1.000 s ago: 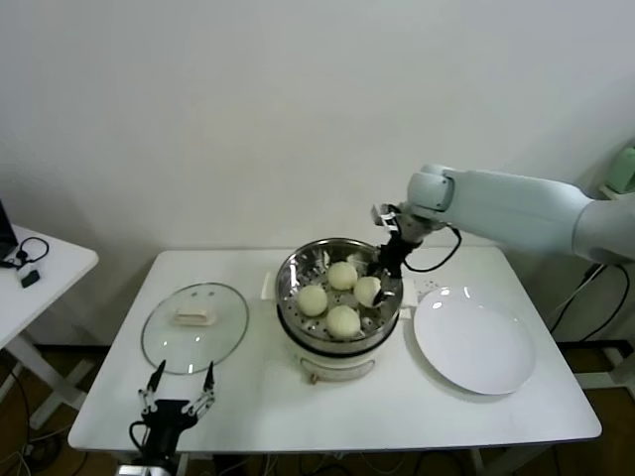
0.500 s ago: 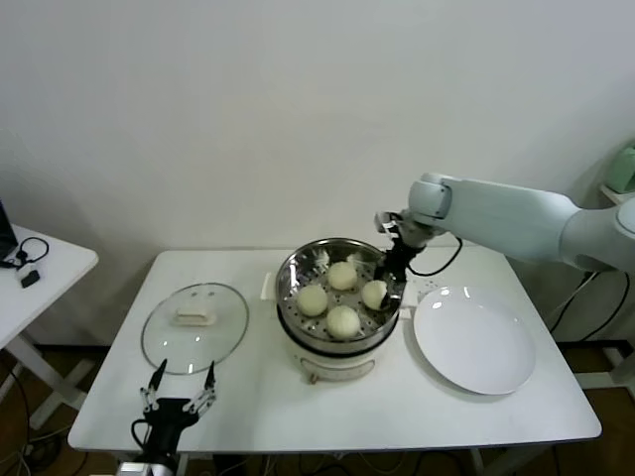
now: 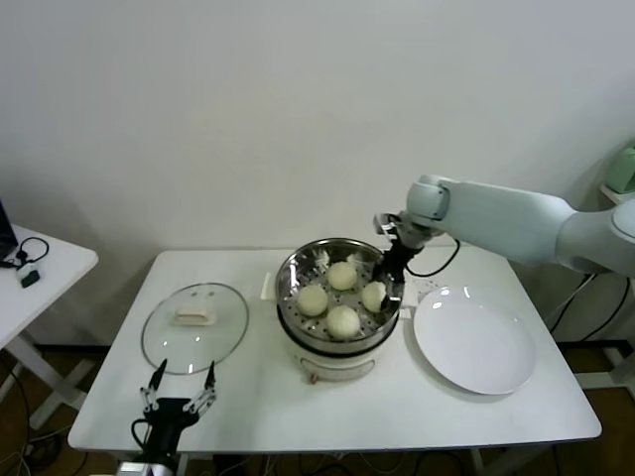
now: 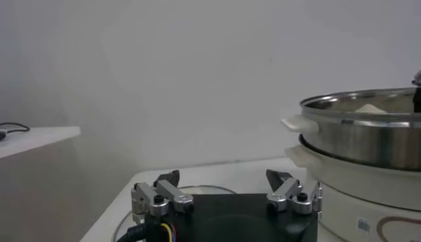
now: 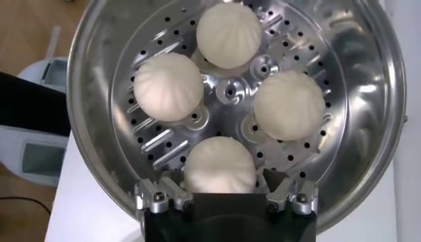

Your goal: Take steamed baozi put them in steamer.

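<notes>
Four cream-white baozi lie in the shiny steamer [image 3: 295, 268] on its cream pot base: back [image 3: 342, 276], left [image 3: 313, 299], front [image 3: 343, 320] and right [image 3: 374, 295]. My right gripper [image 3: 389, 272] hangs just over the steamer's right rim, above the right baozi. In the right wrist view the steamer [image 5: 99, 85] fills the frame and the right gripper [image 5: 220, 179] is open, its fingers spread wider than the nearest baozi [image 5: 219, 163] and apart from it. My left gripper [image 3: 177, 395] is parked open at the table's front left, also seen in its wrist view [image 4: 227, 189].
A round glass lid [image 3: 193, 327] with a cream handle lies left of the steamer. A flat white plate [image 3: 474, 342] lies to its right. A small side table [image 3: 45, 268] with a cable stands at far left. In the left wrist view the steamer [image 4: 368, 135] is at right.
The right baozi has shifted slightly rightward and now rests on the steamer bottom. The right gripper has moved a little towards the steamer's right rim. The left arm has not moved.
</notes>
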`<state>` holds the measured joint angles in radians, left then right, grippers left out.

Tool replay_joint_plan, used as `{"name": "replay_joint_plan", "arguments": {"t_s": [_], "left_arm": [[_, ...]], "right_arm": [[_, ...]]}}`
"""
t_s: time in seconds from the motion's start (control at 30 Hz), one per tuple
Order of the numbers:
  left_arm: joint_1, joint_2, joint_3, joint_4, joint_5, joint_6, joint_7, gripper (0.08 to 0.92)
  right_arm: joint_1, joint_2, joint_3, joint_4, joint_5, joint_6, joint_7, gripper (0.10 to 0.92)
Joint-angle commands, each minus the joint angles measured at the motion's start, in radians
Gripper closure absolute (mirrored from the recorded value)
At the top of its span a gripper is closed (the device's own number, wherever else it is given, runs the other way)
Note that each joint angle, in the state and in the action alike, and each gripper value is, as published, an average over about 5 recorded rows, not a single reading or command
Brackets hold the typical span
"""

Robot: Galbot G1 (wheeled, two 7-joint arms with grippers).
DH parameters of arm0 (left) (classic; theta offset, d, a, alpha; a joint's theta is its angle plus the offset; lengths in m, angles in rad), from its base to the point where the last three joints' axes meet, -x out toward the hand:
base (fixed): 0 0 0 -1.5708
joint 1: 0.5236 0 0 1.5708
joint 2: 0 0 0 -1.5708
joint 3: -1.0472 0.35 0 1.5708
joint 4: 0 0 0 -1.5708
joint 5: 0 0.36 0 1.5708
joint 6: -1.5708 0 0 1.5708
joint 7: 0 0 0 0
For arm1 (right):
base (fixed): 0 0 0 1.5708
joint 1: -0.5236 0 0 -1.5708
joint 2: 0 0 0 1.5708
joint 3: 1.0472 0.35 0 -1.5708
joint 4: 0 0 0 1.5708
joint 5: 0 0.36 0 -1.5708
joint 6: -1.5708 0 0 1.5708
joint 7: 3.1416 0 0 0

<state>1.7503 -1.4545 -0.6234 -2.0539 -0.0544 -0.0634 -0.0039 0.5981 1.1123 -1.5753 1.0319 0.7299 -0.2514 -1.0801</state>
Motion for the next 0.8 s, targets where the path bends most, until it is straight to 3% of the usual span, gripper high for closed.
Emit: {"name": "replay_joint_plan", "arguments": {"t_s": [0.03, 0.37, 0.53, 0.8], "left_arm": [[0.001, 0.002, 0.001, -0.004, 0.000, 0.001, 0.000, 0.177], [-0.005, 0.007, 0.001, -0.007, -0.002, 0.003, 0.000, 0.177], [-0.009, 0.008, 0.000, -0.004, -0.003, 0.002, -0.001, 0.177], [-0.036, 0.002, 0.011, -0.001, 0.009, 0.009, -0.004, 0.177]], "right_arm": [[0.038, 0.001, 0.002, 0.006, 0.041, 0.004, -0.026, 0.203], [0.123, -0.081, 0.033, 0.066, 0.098, 0.019, 0.002, 0.203], [0.100, -0.214, 0.113, 0.180, 0.122, 0.015, 0.090, 0.203], [-0.019, -0.482, 0.255, 0.355, 0.037, 0.035, 0.197, 0.203]]}}
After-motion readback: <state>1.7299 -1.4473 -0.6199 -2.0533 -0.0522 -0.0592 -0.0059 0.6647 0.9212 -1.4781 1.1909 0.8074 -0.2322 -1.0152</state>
